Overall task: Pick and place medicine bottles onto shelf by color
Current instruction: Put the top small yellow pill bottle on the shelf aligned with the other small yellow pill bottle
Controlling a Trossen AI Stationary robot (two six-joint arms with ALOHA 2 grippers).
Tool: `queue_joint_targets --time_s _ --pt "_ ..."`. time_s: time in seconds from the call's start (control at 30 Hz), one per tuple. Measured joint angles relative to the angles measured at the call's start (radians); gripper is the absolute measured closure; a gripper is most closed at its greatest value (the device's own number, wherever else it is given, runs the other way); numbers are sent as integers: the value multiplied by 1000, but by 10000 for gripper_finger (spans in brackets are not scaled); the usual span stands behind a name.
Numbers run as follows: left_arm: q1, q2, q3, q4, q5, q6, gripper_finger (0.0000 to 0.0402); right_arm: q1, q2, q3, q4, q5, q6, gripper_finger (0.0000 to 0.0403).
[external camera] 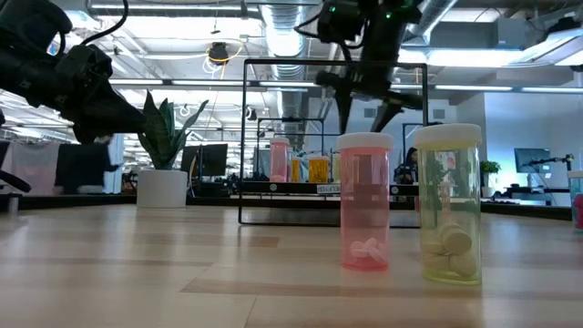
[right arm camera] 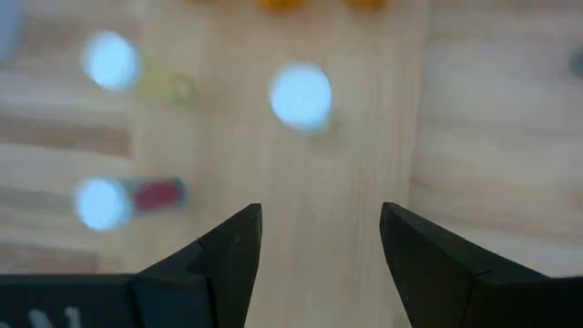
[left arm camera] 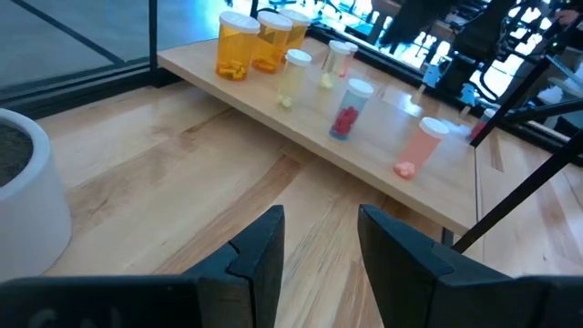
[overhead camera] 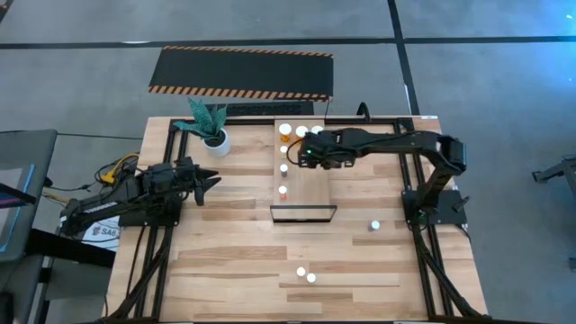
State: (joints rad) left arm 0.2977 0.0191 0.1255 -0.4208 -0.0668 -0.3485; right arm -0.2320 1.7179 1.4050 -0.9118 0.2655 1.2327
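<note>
The shelf point(overhead camera: 310, 184) is a pale board with a dark frame point(overhead camera: 303, 213) at its near end. On it stand orange bottles point(left arm camera: 234, 46) at the far end, then yellowish ones point(left arm camera: 293, 77), a red-filled one point(left arm camera: 351, 107) and a pink one point(left arm camera: 419, 146), all upright on their bases. My right gripper point(right arm camera: 319, 237) hangs open above the shelf's far half point(overhead camera: 301, 155), pointing steeply down with nothing between its fingers; a white cap point(right arm camera: 301, 96) shows below and ahead of it. My left gripper point(left arm camera: 321, 246) waits open at the table's left point(overhead camera: 211, 180).
A pink bottle point(external camera: 364, 200) and a yellowish bottle point(external camera: 448, 205) stand near the table's front edge point(overhead camera: 306, 274). Another bottle point(overhead camera: 374, 226) stands at the right, near my right arm's base. A white pot with a green plant point(overhead camera: 214, 135) sits at the far left.
</note>
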Motion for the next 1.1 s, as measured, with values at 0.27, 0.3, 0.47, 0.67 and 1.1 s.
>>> queue_joint_targets --time_s 0.27,0.3,0.47,0.67,1.1 --pt "0 15 0 1 -3 0 274 -37 118 80 -51 -109 -24 156" --pt "0 17 0 2 -2 0 274 -41 133 95 -66 -111 -35 156" --pt "0 19 0 1 -1 0 274 -58 170 159 -101 -113 -82 156" --pt "0 20 0 1 -1 0 274 -88 169 166 -72 -126 -124 156" --pt "0 20 0 1 -1 0 274 -118 169 165 -30 -134 -174 156"
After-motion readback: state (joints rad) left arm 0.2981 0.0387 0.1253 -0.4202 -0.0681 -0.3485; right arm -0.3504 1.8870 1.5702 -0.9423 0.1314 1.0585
